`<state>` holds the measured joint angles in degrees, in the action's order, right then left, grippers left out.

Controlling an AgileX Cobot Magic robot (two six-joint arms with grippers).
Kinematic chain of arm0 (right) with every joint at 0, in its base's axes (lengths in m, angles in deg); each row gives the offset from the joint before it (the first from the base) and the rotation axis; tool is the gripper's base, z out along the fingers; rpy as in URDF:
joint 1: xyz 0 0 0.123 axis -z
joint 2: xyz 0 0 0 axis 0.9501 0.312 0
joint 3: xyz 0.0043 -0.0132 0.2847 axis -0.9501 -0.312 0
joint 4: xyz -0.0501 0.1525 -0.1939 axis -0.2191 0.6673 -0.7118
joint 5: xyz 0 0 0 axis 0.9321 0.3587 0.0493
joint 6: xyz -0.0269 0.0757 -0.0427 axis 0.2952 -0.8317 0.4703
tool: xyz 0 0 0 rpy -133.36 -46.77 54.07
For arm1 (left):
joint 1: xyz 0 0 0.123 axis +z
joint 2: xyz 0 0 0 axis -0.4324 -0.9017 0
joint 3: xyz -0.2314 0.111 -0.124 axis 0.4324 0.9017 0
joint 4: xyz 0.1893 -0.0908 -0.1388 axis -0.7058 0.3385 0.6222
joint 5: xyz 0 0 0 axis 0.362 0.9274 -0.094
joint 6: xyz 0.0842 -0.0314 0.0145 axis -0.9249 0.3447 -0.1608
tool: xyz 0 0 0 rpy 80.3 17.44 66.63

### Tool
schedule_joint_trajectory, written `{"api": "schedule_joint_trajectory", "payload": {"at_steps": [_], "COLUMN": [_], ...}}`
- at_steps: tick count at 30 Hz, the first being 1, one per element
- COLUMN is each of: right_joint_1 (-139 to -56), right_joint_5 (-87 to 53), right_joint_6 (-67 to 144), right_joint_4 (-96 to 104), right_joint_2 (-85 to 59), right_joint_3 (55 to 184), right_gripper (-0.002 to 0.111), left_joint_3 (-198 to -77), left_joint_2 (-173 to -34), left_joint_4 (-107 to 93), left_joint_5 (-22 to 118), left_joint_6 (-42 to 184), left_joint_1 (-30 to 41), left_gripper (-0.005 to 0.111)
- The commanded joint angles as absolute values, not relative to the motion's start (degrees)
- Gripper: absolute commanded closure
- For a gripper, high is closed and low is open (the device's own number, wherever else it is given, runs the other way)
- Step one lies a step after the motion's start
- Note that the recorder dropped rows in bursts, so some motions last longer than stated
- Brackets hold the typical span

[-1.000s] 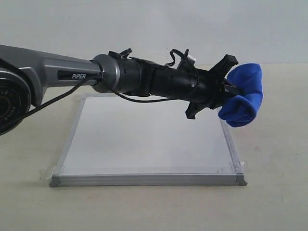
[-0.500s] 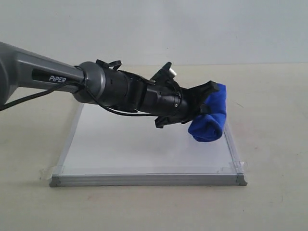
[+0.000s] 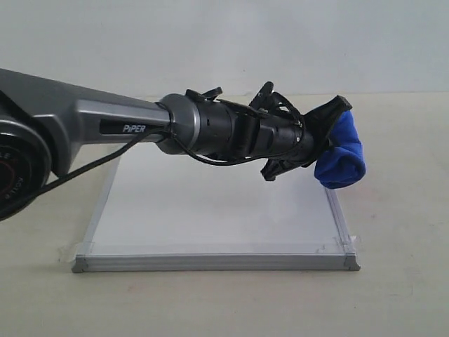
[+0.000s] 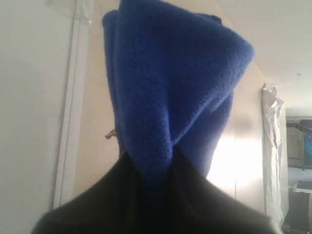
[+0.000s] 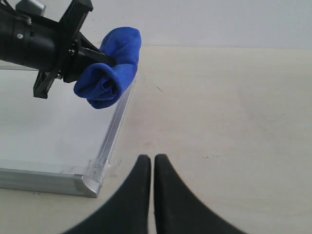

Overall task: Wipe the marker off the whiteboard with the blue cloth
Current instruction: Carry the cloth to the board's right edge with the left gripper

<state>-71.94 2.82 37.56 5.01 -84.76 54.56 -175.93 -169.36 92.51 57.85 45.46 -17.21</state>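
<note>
My left gripper (image 3: 328, 139) is shut on the blue cloth (image 3: 341, 159), a fuzzy royal-blue roll hanging over the right rim of the whiteboard (image 3: 210, 210). In the left wrist view the blue cloth (image 4: 170, 87) fills the frame above the dark fingers (image 4: 122, 195), with the board's grey frame (image 4: 66, 122) beside it. No red marker shows on the visible board surface; the arm hides part of it. My right gripper (image 5: 152, 160) is shut and empty over the table, near the board's front right corner (image 5: 87, 184). From there the blue cloth (image 5: 109, 73) is seen just above the rim.
The whiteboard lies flat on a beige table (image 3: 400, 210) with clear tape at its front corners (image 3: 337, 246). A pale wall (image 3: 224, 42) rises behind. The grey left arm (image 3: 105, 126) stretches across the board's far half.
Half a second ago the cloth was lower and over the board's right part. The left gripper has since carried it up and to the right, over the right rim.
</note>
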Motion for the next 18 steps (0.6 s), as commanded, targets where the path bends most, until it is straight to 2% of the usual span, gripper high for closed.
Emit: {"api": "schedule_joint_trajectory", "payload": {"at_steps": [1,18], "right_joint_1": [-71.8,-71.8], "right_joint_5": [2.3,2.3], "right_joint_6": [37.6,37.6], "right_joint_4": [4.9,4.9], "right_joint_2": [-85.0,-85.0], "right_joint_3": [54.6,54.6], "right_gripper": [0.108,0.108], "left_joint_3": [-178.3,-178.8], "left_joint_2": [-171.8,-175.4], "left_joint_4": [93.1,93.1], "left_joint_5": [59.0,62.9], "left_joint_6": [46.9,54.5], "left_joint_1": [-17.5,-19.6], "left_gripper": [0.102,0.102]}}
